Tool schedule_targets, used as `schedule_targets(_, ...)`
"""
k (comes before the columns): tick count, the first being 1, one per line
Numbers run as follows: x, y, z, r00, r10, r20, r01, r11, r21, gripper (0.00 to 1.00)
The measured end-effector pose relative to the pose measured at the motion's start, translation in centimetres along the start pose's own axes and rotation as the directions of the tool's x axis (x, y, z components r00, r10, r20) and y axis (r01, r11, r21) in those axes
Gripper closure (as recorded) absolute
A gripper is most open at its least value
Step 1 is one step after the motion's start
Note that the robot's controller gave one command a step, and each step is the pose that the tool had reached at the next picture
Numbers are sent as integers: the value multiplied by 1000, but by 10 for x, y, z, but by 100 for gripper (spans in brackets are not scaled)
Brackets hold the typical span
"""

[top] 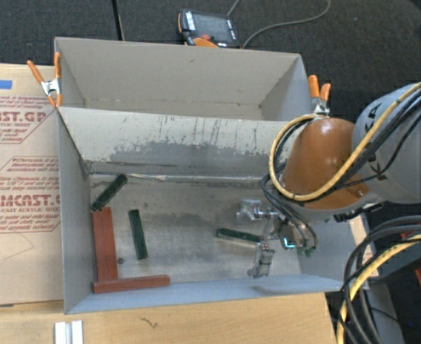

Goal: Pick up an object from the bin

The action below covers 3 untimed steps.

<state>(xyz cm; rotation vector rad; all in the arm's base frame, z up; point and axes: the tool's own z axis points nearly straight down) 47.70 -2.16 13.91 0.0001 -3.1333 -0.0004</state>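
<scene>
Lying flat on the floor of the bin point(182, 131), right of middle, a green bar point(233, 234) was the thing nearest the gripper point(262, 245), and its right end ran in beneath the gripper's metal parts. Whether the gripper stood apart, together or clamped on that bar could not be told from this angle. The bar looked to rest on the floor, not lifted.

By my judgement the step in hand was the grasp itself. To do it well, the gripper would want to straddle the bar across its narrow width, not along its length. It should come down almost to the floor and close squarely, so the bar neither pivoted nor skidded out. A straight rise afterward would keep the bar off the near wall, which was close by.

Well apart to the left lay a second bar point(137, 233) on the floor and a third bar point(109, 191) slanted by the foot of the back wall. Two red bars, one upright point(104, 244) and one crosswise point(132, 284), made an L in the near-left corner. The orange cover point(323, 162) and cables point(286, 138) hung over the gripper.
</scene>
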Motion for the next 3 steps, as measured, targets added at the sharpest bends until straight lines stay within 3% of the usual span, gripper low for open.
schedule_targets(1, -94, -23, 70, 981, -192, 11, 192, 981, 2, 0)
schedule_targets(2, -93, -23, 68, 981, -191, 9, 191, 982, 1, 100)
schedule_targets(3, -110, -7, -75, 997, -76, 20, 76, 997, 1, 100)
